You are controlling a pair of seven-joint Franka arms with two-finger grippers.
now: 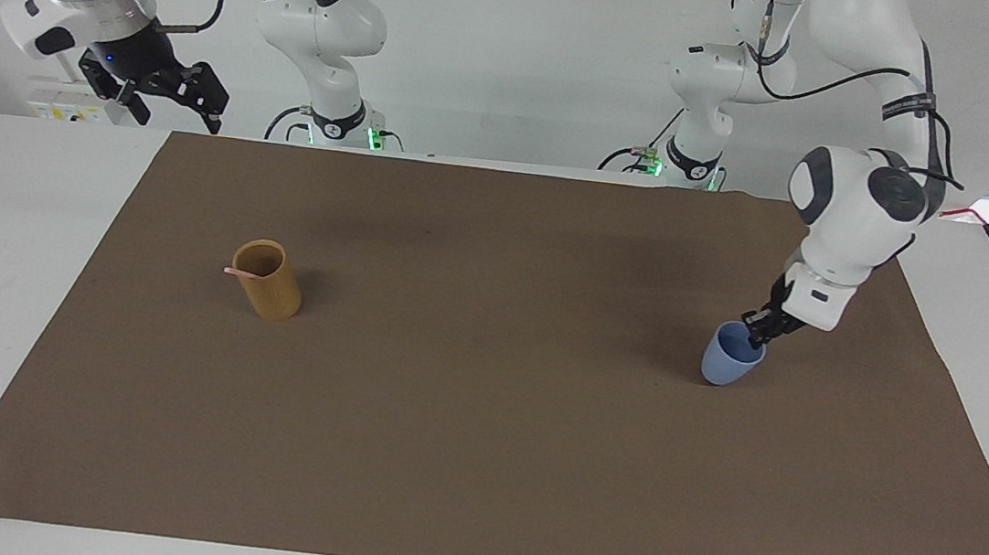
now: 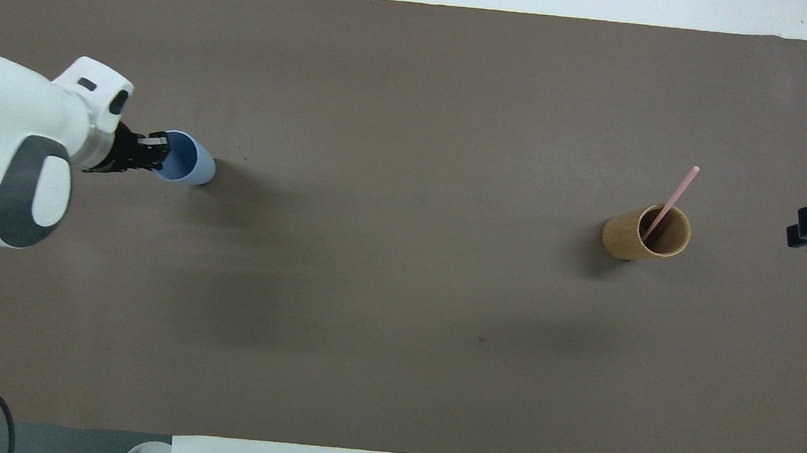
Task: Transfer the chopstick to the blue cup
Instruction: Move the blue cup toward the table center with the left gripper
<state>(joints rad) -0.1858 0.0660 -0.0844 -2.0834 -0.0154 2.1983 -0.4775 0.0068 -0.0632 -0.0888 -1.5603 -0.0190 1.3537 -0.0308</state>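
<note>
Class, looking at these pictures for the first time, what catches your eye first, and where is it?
The left gripper grips the rim of the blue cup at the left arm's end of the brown mat. Toward the right arm's end, the pink chopstick leans out of the tan cup. The right gripper waits, raised.
</note>
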